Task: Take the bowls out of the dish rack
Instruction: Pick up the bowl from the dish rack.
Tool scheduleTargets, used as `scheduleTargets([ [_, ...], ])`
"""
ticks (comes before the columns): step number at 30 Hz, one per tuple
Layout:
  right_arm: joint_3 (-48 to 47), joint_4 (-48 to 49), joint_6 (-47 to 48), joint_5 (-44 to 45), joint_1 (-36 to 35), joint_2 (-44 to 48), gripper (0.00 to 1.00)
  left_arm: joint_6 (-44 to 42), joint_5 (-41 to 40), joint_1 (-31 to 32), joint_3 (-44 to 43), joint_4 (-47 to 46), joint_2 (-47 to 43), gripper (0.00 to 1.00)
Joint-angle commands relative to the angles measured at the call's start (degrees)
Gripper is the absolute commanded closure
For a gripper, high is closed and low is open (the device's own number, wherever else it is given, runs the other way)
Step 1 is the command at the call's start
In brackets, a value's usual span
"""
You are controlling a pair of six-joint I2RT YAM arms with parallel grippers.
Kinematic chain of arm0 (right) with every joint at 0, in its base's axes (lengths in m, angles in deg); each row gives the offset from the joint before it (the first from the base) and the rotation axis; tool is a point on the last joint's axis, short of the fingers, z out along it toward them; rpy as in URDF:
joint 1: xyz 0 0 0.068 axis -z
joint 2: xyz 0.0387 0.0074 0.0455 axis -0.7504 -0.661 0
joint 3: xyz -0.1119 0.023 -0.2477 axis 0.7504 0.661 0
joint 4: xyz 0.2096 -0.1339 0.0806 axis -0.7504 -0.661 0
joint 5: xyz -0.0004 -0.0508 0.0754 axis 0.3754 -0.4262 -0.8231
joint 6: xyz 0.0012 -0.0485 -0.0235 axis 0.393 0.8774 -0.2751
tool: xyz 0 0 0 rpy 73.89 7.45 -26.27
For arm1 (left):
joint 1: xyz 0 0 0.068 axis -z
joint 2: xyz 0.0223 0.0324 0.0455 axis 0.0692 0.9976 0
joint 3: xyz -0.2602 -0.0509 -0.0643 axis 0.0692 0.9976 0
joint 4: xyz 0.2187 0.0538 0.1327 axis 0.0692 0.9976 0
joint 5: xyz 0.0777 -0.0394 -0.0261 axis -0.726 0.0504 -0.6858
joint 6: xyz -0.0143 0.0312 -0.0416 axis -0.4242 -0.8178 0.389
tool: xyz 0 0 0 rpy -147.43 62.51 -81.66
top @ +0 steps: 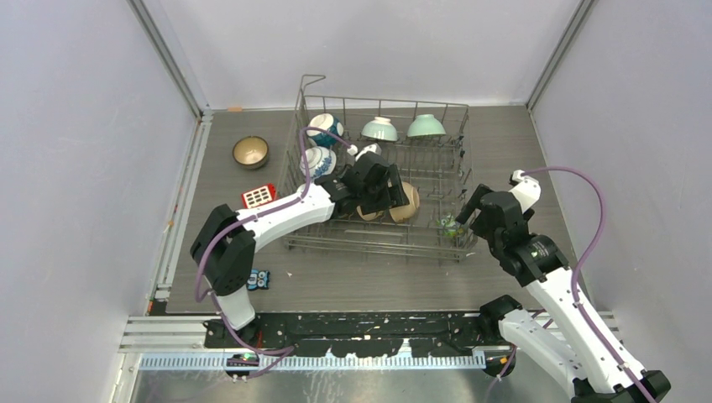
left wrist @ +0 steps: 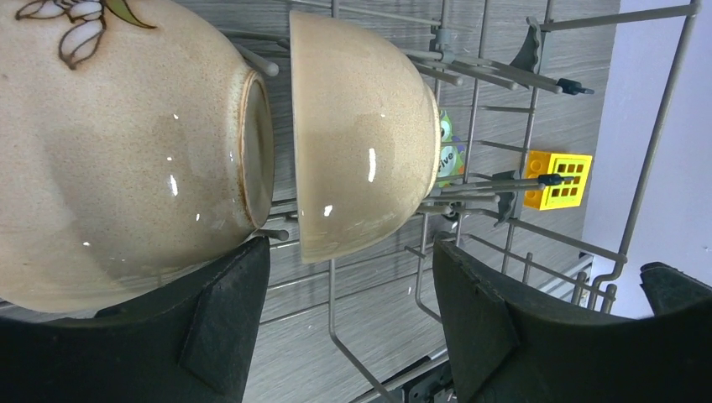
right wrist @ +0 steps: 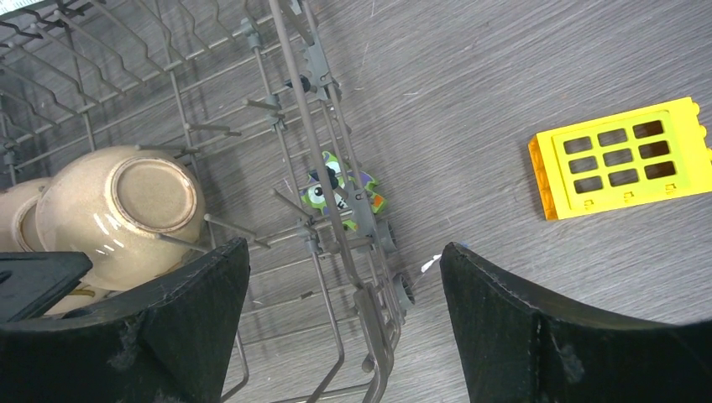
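The grey wire dish rack (top: 437, 243) stands mid-table. It holds two blue-and-white bowls (top: 325, 128) at the back left, two mint green bowls (top: 379, 128) at the back, and two beige bowls on edge in the middle. My left gripper (top: 393, 195) is open inside the rack. In the left wrist view (left wrist: 348, 315) its jaws straddle the plain beige bowl (left wrist: 361, 143), and the left finger (left wrist: 222, 323) lies against the flowered beige bowl (left wrist: 126, 159). My right gripper (top: 470, 214) is open and empty, straddling the rack's right edge wire (right wrist: 374, 315). A brown bowl (top: 250, 152) sits on the table left of the rack.
A yellow grid block (right wrist: 621, 164) lies on the table right of the rack. A green toy block (right wrist: 340, 189) sits at the rack's right edge. A red block (top: 259, 196) and a blue block (top: 260, 279) lie left of the rack. Walls enclose the table.
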Motion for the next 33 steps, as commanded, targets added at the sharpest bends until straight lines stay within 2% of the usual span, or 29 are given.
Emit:
scheduleTargets([
  [1,-1.17,1.45,0.13,-0.01,0.16,1.45,0.12,-1.18,0.29,-0.28,-1.28,-3.28,-0.32,0.28],
  [18,-0.37,2.38,0.13,-1.33,0.18,2.40,0.12,-0.45,7.18,-0.26,3.54,-14.18,0.00,0.37],
  [24,-0.11,2.65,0.24,-1.44,0.20,2.38,0.12,-0.46,8.40,-0.28,3.92,-15.49,-0.45,0.39],
  [33,-0.03,2.49,0.26,-1.76,0.24,2.50,0.12,-1.58,7.89,-0.32,4.45,-14.67,-1.30,0.36],
])
